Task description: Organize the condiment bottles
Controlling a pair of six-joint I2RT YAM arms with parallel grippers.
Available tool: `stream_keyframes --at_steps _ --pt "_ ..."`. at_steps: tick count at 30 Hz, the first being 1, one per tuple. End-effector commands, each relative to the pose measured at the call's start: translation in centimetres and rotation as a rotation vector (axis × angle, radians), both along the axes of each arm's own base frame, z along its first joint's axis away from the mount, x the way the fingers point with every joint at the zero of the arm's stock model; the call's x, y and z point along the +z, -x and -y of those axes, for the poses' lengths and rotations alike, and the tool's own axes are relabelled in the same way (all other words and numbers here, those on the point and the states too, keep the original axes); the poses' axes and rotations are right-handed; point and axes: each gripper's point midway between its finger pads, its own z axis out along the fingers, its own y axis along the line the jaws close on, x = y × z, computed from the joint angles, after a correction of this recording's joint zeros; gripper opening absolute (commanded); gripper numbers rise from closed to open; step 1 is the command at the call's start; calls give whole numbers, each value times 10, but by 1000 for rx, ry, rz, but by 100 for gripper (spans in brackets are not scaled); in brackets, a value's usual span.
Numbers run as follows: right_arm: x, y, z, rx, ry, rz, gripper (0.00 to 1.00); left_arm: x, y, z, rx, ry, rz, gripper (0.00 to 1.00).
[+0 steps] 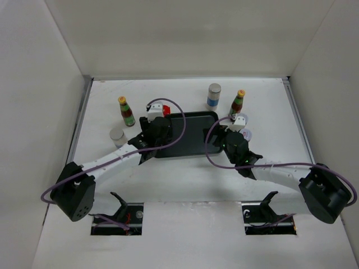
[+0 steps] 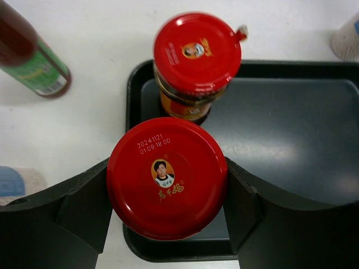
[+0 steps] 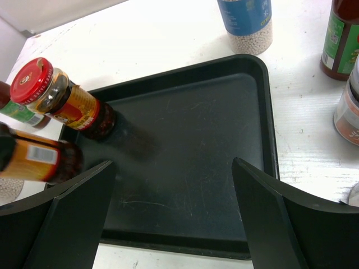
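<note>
My left gripper (image 2: 168, 185) is shut on a red-lidded jar (image 2: 167, 178) over the near-left corner of the black tray (image 2: 291, 129). A second red-lidded jar (image 2: 196, 61) stands in the tray's far-left corner; it also shows in the right wrist view (image 3: 61, 101). My right gripper (image 3: 174, 190) is open and empty over the tray's right part (image 3: 185, 129). A yellow-capped bottle (image 1: 127, 111) and a white cylinder (image 1: 116, 137) stand left of the tray. Another cylinder (image 1: 213, 95), a second bottle (image 1: 237, 103) and a pale-lidded jar (image 1: 245, 134) stand to the right.
White walls close in the table on the left, right and back. Purple cables loop over both arms above the tray (image 1: 190, 143). In the right wrist view the jar (image 3: 350, 106) and bottle (image 3: 342, 39) stand close to the tray's right rim.
</note>
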Motion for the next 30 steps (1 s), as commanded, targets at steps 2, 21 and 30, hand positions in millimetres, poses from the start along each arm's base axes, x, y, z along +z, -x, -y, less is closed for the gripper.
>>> stream_keyframes --at_steps 2,21,30 --pt "26 -6 -5 5 -68 54 91 31 -17 20 -2 141 122 40" --pt "27 -6 -5 11 -81 51 93 82 -14 -3 30 207 299 89" --pt "26 -7 -5 6 -80 53 93 110 -66 -87 304 161 335 87"
